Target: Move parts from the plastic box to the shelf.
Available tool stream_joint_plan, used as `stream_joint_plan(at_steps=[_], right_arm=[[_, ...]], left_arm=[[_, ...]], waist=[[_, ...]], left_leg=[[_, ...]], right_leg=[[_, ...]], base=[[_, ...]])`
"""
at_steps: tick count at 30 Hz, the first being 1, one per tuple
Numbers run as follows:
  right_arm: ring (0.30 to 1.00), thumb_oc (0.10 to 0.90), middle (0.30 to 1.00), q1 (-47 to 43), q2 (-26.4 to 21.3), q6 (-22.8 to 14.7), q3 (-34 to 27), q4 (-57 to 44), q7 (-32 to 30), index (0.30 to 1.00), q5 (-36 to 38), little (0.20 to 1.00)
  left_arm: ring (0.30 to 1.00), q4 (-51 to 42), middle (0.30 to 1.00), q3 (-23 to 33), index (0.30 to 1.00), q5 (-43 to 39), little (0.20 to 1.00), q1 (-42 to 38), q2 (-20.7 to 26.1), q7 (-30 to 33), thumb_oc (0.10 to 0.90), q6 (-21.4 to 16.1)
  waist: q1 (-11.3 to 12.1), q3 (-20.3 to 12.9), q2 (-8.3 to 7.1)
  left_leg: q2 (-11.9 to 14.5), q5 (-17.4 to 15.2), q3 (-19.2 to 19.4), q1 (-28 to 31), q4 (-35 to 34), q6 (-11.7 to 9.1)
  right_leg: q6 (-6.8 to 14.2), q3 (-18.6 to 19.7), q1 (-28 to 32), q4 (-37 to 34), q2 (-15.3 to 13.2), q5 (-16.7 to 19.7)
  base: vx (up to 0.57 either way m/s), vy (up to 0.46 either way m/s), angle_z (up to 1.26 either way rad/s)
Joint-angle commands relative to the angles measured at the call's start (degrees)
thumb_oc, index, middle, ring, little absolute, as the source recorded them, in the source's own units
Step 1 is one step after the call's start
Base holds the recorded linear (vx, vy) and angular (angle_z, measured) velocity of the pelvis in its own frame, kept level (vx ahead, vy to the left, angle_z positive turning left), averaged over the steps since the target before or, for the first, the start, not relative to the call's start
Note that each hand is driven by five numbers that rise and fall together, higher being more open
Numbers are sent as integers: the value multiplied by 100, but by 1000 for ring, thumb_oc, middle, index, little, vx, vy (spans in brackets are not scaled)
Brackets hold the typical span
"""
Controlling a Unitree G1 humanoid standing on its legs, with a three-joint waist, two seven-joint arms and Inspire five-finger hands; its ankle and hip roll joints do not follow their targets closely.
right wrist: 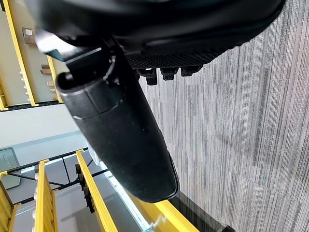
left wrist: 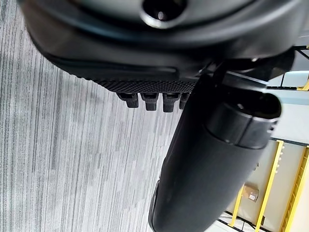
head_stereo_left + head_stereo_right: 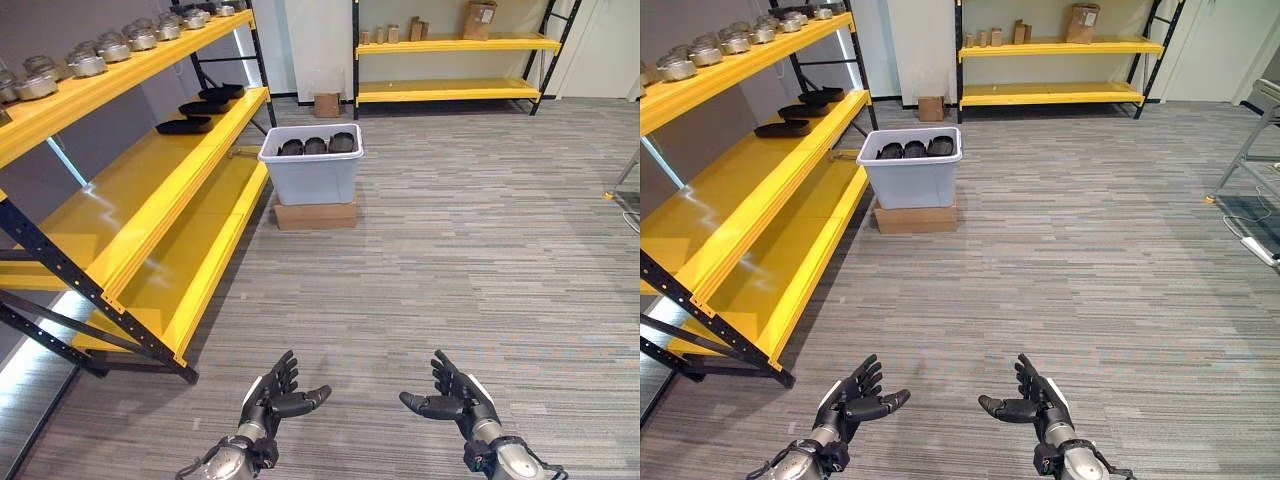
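A pale grey plastic box [image 3: 312,175] stands on a flat cardboard box [image 3: 315,214] on the carpet, well ahead of me beside the yellow shelf [image 3: 150,190]. Three dark parts [image 3: 316,146] lie inside it. More dark parts [image 3: 184,125] rest on the shelf's middle level, further back. My left hand [image 3: 272,396] and right hand [image 3: 452,395] are held low at the near edge, palms facing each other, fingers straight, both open and empty, far from the box.
Silver metal pieces [image 3: 88,63] line the top shelf level at left. A second yellow shelf [image 3: 450,65] with cardboard boxes stands at the back wall. A small carton [image 3: 326,104] sits on the floor behind the box. Grey carpet [image 3: 470,260] stretches between me and the box.
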Motion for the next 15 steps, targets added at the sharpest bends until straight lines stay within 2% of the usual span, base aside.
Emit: stream_joint_plan(at_steps=[1,6,10,12,13,15], right_arm=[[1000,900,1000,-571,-6,-539,-207,-223,-37,1000,151,1000],[1000,900,1000,-724,14,-543,-201,-139,-97,1000,104,1000],[1000,900,1000,-748,55,-534,-215,-138,-94,1000,119,1000],[1000,900,1000,-767,93,-532,-211,-63,-97,1000,145,1000],[1000,900,1000,-778,122,-515,-192,-14,-117,1000,187,1000],[1000,900,1000,-763,156,-507,-171,-10,-94,1000,196,1000]], left_arm=[[1000,-267,1000,364,1000,-91,1000,-512,93,-15,900,-543],[1000,-298,1000,391,1000,-128,1000,-584,123,24,900,-591],[1000,-373,1000,352,1000,-125,1000,-664,169,26,900,-608],[1000,-406,1000,337,1000,-101,1000,-716,198,43,900,-615],[1000,-402,1000,322,1000,-79,1000,-769,230,65,900,-609],[1000,-436,1000,314,1000,-47,1000,-766,226,74,900,-614]], waist=[[87,-119,-353],[171,-86,-387],[182,-42,-419],[162,42,-428],[125,179,-398],[85,331,-350]], left_leg=[[356,-203,-124,6,-41,-302],[215,-287,-80,-135,66,-201],[98,-435,-208,-264,277,-79],[36,-533,-305,-326,438,14],[-25,-627,-422,-372,625,149],[-98,-702,-489,-355,740,267]], right_leg=[[325,-36,114,40,-462,88],[436,35,7,65,-624,184],[483,43,-144,606,-774,107],[528,111,-368,1160,-801,90],[553,246,-730,2056,-792,249],[550,347,-1169,2928,-792,667]], base=[[11,48,3],[5,83,-2],[13,133,1],[-21,169,17],[-25,265,12],[-16,210,20]])
